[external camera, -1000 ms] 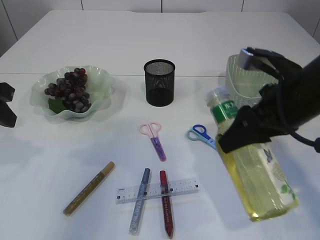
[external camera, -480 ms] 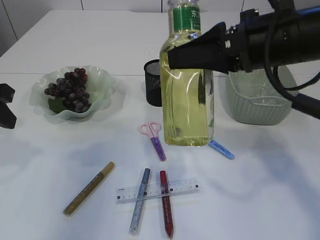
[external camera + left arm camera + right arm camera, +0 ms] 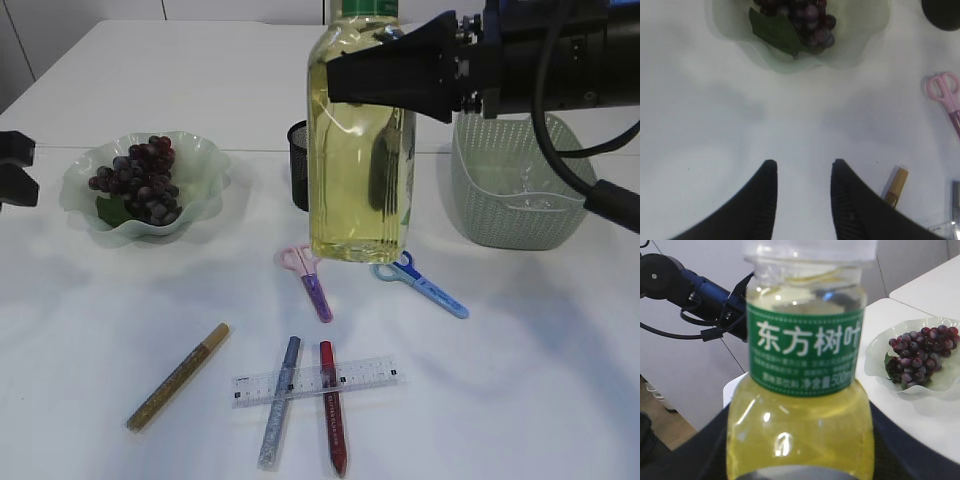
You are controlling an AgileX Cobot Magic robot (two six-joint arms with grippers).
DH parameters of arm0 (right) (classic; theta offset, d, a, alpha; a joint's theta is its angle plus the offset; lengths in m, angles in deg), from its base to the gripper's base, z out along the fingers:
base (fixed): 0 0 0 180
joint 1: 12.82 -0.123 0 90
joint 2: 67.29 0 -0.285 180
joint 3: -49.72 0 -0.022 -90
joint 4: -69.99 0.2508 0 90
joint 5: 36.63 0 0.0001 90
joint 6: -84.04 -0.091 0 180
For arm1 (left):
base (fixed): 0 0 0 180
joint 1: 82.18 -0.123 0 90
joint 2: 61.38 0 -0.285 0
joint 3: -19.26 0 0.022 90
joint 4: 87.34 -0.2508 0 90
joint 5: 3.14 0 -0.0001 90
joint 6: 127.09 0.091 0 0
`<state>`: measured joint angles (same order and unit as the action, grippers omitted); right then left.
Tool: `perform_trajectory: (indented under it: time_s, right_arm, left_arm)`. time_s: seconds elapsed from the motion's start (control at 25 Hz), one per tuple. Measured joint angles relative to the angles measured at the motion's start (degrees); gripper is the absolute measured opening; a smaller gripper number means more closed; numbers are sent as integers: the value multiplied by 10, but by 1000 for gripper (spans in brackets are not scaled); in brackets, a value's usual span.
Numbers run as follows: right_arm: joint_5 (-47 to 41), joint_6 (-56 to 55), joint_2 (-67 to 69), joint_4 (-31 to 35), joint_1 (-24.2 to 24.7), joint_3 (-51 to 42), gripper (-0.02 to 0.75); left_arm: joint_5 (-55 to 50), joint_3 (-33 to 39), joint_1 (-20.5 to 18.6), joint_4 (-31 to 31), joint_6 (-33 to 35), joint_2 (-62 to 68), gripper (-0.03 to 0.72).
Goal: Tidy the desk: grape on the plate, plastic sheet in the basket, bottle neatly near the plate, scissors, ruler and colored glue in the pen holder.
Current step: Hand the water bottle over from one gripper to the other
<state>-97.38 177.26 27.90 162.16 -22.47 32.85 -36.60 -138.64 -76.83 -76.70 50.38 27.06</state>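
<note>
My right gripper (image 3: 352,78) is shut on the bottle (image 3: 358,150) of yellow liquid, holding it upright in the air above the table's middle. The right wrist view shows the bottle's green label (image 3: 805,352) up close, with dark fingers (image 3: 695,455) on either side. The grape bunch (image 3: 140,180) lies on the pale green plate (image 3: 205,152). Pink scissors (image 3: 308,275), blue scissors (image 3: 425,287), the ruler (image 3: 360,377) and gold (image 3: 178,377), silver (image 3: 280,415) and red (image 3: 332,408) glue pens lie on the table. My left gripper (image 3: 802,165) hangs open over bare table at the left edge.
The black mesh pen holder (image 3: 297,150) stands half hidden behind the bottle. The pale green basket (image 3: 510,215) stands at the right, with something clear glinting inside. The ruler lies across the silver and red pens.
The bottle has gone from hanging tilted at the right to upright, and has been carried left toward the table's middle. The left gripper has risen slightly.
</note>
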Motion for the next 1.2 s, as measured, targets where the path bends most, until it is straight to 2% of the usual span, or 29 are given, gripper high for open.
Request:
perform_trajectory:
  time_s: [0.16,0.4,0.56,0.76,0.88,1.0,1.2]
  right_arm:
    - [-3,17,0,14,0,0,459]
    - [-9,25,0,38,0,0,459]
    - [-9,45,0,38,0,0,459]
    - [-9,58,0,39,0,0,459]
    - [-9,59,0,40,0,0,459]
    - [-9,59,0,41,0,0,459]
    - [-2,59,0,41,0,0,459]
  left_arm:
    - [35,0,0,6,0,1,259]
    - [51,0,0,58,6,25,258]
    - [61,0,0,71,60,36,258]
    - [129,16,0,91,125,36,258]
    - [181,42,4,104,141,36,258]
    - [247,83,30,107,157,28,258]
    - [357,144,123,83,166,12,255]
